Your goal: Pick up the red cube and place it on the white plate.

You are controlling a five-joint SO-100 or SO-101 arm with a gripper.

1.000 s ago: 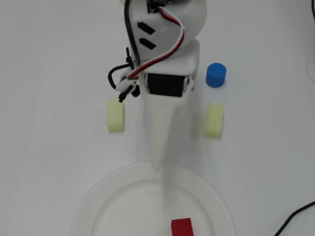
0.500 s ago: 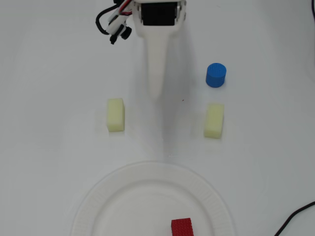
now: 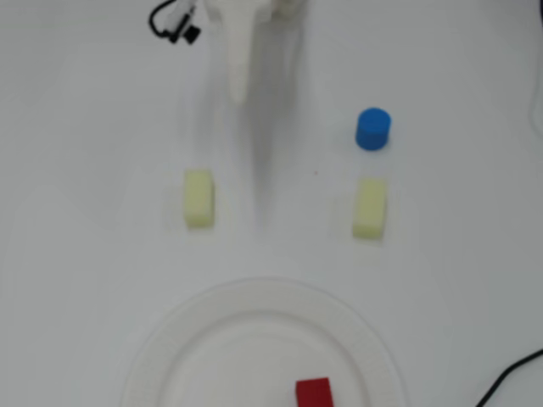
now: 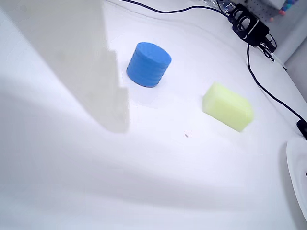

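The red cube (image 3: pixel 313 393) lies on the white plate (image 3: pixel 195 339) at the bottom edge of the overhead view, right of the plate's middle and partly cut off by the frame. My white gripper (image 3: pixel 240 95) hangs at the top centre, far from the cube. It shows as one narrow taper, shut and empty. In the wrist view my gripper (image 4: pixel 118 125) fills the upper left. Only a sliver of the plate's rim (image 4: pixel 298 177) shows at the right edge there. The cube is out of the wrist view.
A blue cylinder (image 3: pixel 372 128) (image 4: pixel 149 64) stands right of the gripper. Two pale yellow blocks (image 3: pixel 198 197) (image 3: pixel 370 209) lie between the gripper and the plate, and one (image 4: pixel 228 106) shows in the wrist view. Black cables (image 3: pixel 174 24) (image 4: pixel 259 72) lie at the table's edges.
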